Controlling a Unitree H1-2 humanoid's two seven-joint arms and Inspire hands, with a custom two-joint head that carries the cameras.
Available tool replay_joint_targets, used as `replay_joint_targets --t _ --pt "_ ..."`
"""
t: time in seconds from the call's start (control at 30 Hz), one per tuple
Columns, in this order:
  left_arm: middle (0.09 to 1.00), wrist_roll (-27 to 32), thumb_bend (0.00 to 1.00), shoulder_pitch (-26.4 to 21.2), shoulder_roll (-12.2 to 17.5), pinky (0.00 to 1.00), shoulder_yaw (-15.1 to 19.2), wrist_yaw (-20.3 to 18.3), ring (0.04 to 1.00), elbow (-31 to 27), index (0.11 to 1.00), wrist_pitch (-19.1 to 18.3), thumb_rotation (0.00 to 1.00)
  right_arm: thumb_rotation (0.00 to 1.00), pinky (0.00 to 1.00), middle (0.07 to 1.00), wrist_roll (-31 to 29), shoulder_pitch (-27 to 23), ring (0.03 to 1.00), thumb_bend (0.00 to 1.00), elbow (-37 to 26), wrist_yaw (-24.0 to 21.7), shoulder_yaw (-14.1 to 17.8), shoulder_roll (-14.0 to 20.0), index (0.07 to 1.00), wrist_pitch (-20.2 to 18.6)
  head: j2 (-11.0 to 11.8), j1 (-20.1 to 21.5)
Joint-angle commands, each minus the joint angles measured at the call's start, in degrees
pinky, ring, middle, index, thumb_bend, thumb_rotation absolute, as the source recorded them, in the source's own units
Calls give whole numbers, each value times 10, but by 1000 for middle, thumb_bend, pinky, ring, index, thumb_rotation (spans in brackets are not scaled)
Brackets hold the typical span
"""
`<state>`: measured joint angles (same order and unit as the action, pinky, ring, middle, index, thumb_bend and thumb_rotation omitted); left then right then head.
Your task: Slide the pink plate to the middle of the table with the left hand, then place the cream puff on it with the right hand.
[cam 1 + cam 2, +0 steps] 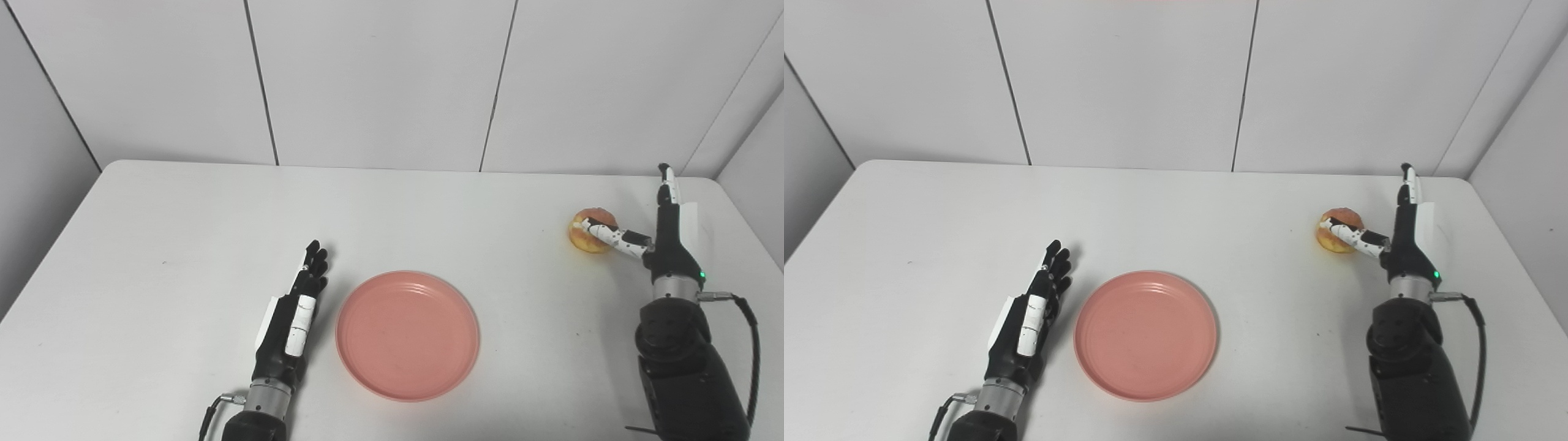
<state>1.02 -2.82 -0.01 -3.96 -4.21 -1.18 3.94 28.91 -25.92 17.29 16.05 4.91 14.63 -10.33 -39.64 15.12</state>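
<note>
Pink plate (pixel 407 335), near-centre, empty. Left hand (pixel 294 318) flat just beside its left rim, fingers straight together, not touching. Cream puff (pixel 591 230) far right; right hand (pixel 664 239) spread, thumb across puff, fingers upright behind it.

We see the pink plate (pixel 1145 335) lying empty near the table's (pixel 1176 208) centre. Our left hand (pixel 1029 318) rests at its nine o'clock, fingers straight, just apart. Toward two o'clock, our right hand's (pixel 1399 236) thumb touches the cream puff (pixel 1338 231).
</note>
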Motion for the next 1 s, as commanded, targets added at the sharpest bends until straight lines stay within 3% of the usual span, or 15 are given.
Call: replay_joint_targets --t 0.0,0.17,0.3,0.57,0.77,0.8,0.83,0.87,0.93,0.97 --pt "1000 7 777 18 0 1000 -2 -6 1000 5 1000 -2 1000 281 806 943 4 -27 894 764 7 6 -8 22 941 11 -1 0" --pt "1000 9 777 15 -1 1000 1 -4 1000 21 1000 19 1000 313 813 934 -2 -36 900 773 37 -7 -27 31 945 3 -1 0" --pt "1000 9 780 19 -1 1000 -1 -7 1000 13 1000 11 1000 321 812 946 -11 -41 910 779 48 -24 -34 37 947 -6 -4 -1" --pt "1000 14 781 22 -2 1000 -1 -7 1000 5 1000 11 1000 261 757 921 -28 -54 862 792 80 -29 -36 38 918 1 -8 1" --pt "1000 11 796 23 1 1000 -3 -11 1000 2 1000 7 1000 197 706 866 -23 -70 817 722 112 -21 -52 41 866 3 -8 1" --pt "1000 9 796 24 0 1000 -3 -9 1000 -3 1000 4 1000 166 602 794 -23 -73 730 696 119 -17 -54 41 854 6 -12 -5" --pt "1000 9 796 25 -1 1000 -3 -8 1000 -7 1000 -2 1000 85 474 645 -23 -77 596 627 127 -12 -57 41 845 13 -12 -5" --pt "1000 7 794 25 -1 1000 -3 -6 1000 -10 1000 -6 1000 27 412 542 -22 -80 540 573 135 -6 -59 42 797 17 -13 -4" --pt "1000 7 793 25 -1 1000 -3 -6 1000 -11 1000 -9 1000 8 420 509 -19 -83 550 554 143 2 -65 42 763 17 -13 -4" --pt "1000 7 792 24 -2 1000 -3 -6 1000 -10 1000 -7 1000 3 328 493 -17 -83 442 545 143 4 -67 43 730 14 -14 -6"
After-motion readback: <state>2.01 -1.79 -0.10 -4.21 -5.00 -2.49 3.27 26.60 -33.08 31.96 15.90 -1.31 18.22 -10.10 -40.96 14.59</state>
